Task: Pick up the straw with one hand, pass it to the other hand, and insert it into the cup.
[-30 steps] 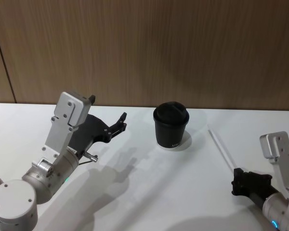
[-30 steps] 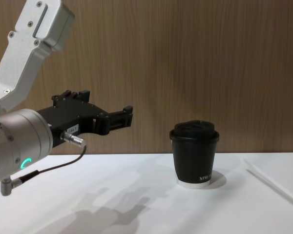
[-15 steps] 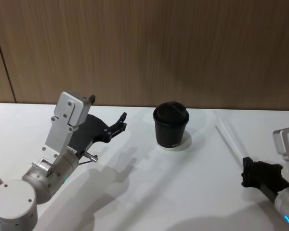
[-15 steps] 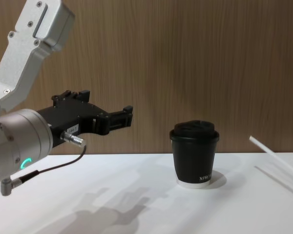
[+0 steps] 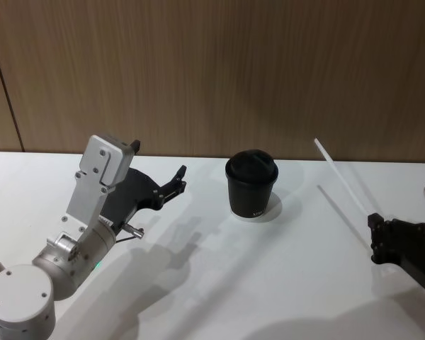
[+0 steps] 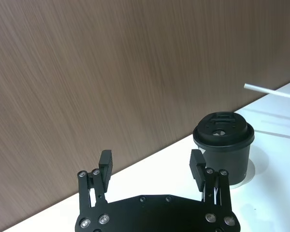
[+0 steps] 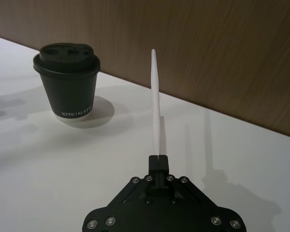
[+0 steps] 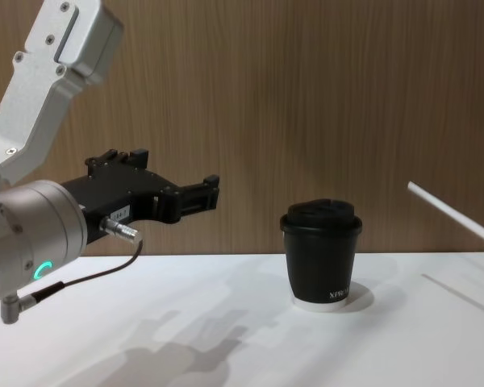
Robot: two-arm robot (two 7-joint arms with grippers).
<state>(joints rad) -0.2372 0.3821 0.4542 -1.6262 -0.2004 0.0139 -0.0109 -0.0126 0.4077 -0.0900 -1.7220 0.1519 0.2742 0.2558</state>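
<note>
The white straw [image 5: 343,177] is off the table and slants up toward the back wall, its free end at about the height of the cup's lid. My right gripper [image 5: 376,220] is shut on the straw's lower end at the table's right side; the right wrist view has the straw [image 7: 156,104] rising from the closed fingertips [image 7: 159,158]. The black lidded cup [image 5: 251,184] stands upright at mid-table, left of the straw [image 8: 452,214]. My left gripper [image 5: 180,178] hovers open to the left of the cup [image 6: 224,145], its fingers [image 6: 105,163] spread wide and pointing toward it.
The white table [image 5: 219,283] runs to a brown wood-panel wall [image 5: 212,71] right behind the cup. A thin cable loops under the left wrist [image 8: 81,278]. The straw's shadow lies on the table at the right.
My right gripper has lifted the straw off the table and drawn back to the right, so the straw now angles up in the air. The left arm and the cup have not moved.
</note>
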